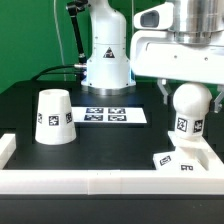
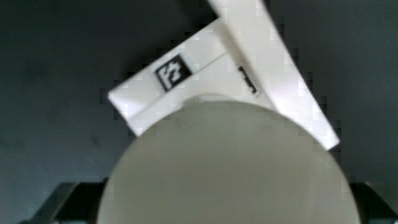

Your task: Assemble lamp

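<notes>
The bulb [image 1: 188, 103] is a white ball on a tagged neck. It stands upright in my gripper [image 1: 188, 88], which is shut on the ball, at the exterior view's right. The bulb is on the small blocky base [image 1: 171, 160], which lies on the table by the front right corner of the rails. In the wrist view the bulb [image 2: 222, 160] fills the middle between my dark fingers [image 2: 63, 203], with the tagged base [image 2: 178, 75] beneath it. The cone shade [image 1: 51, 116] stands wide end down at the exterior view's left, apart from the gripper.
The marker board [image 1: 108, 115] lies flat mid-table in front of the arm's white pedestal [image 1: 106, 62]. White border rails run along the front [image 1: 90, 182] and the exterior view's right [image 1: 214, 160]; one also shows in the wrist view [image 2: 270, 55].
</notes>
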Robot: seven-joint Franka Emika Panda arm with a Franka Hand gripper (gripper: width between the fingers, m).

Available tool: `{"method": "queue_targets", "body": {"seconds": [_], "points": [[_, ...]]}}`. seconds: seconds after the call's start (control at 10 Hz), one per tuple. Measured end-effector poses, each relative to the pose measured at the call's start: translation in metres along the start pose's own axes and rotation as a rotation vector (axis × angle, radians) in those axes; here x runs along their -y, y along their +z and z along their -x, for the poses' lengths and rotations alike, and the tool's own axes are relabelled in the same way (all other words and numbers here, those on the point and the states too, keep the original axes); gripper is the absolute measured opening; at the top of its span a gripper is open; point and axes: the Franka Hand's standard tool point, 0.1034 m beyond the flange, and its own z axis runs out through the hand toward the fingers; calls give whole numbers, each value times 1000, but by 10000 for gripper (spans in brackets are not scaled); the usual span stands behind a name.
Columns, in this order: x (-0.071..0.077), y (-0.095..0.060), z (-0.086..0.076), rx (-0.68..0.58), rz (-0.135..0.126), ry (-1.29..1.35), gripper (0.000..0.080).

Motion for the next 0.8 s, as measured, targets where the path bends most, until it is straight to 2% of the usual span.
{"method": "queue_targets", "body": {"seconds": [0.1, 0.3, 0.5, 0.6, 0.8], "points": [[1, 1, 3, 16, 3, 114, 579], [2, 1, 2, 42, -20, 293, 579], [5, 1, 6, 57, -27, 386, 579], [5, 2, 7, 60, -29, 388, 684], [5, 1, 6, 47, -27, 216, 695]]}}
